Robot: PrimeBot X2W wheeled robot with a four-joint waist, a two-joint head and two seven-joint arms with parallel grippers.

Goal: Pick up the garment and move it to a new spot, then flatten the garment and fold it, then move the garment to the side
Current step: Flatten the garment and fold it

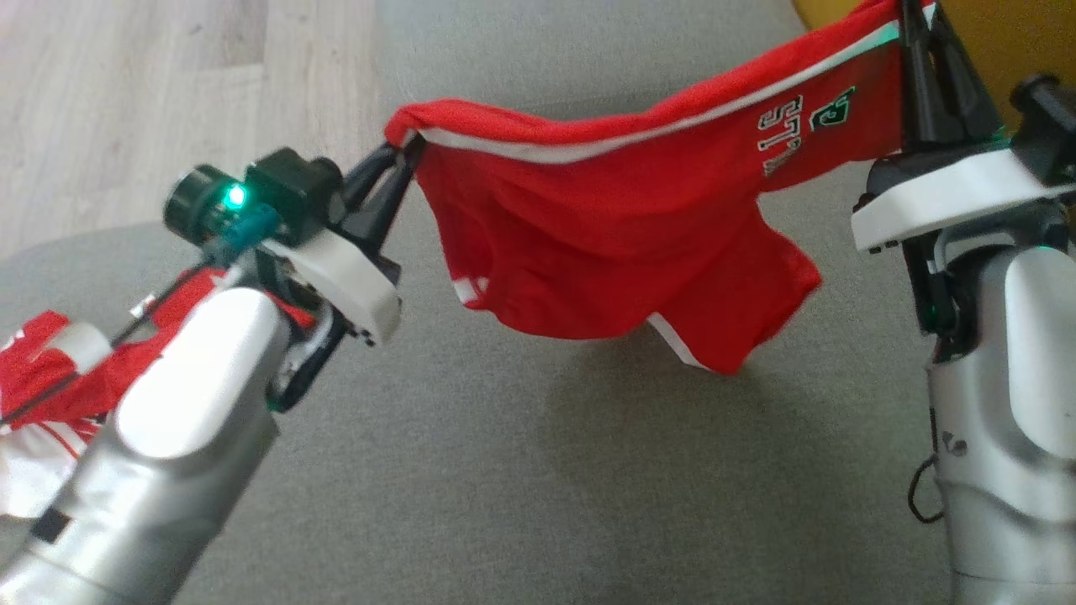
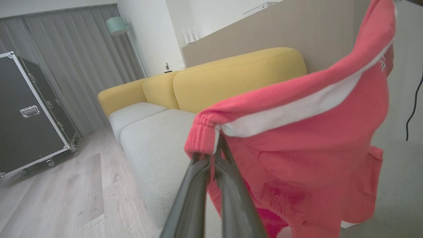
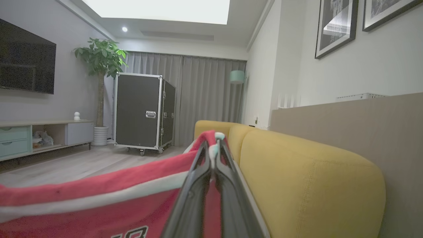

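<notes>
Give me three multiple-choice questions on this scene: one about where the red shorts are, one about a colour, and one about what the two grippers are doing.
1. Where is the red garment?
A. Flat on the wooden floor
B. Hanging in the air over the grey seat cushion
C. Inside the black case

2. What colour is the stripe along its top edge?
A. White
B. Black
C. Yellow

3. How do the left gripper and right gripper stand?
A. Both open
B. One open, one shut
C. Both shut on the garment

Answers:
1 B: it sags between the two grippers, with its shadow on the cushion below.
2 A: a white band runs under the red hem.
3 C: each wrist view shows the jaws pinched on the cloth.
</notes>
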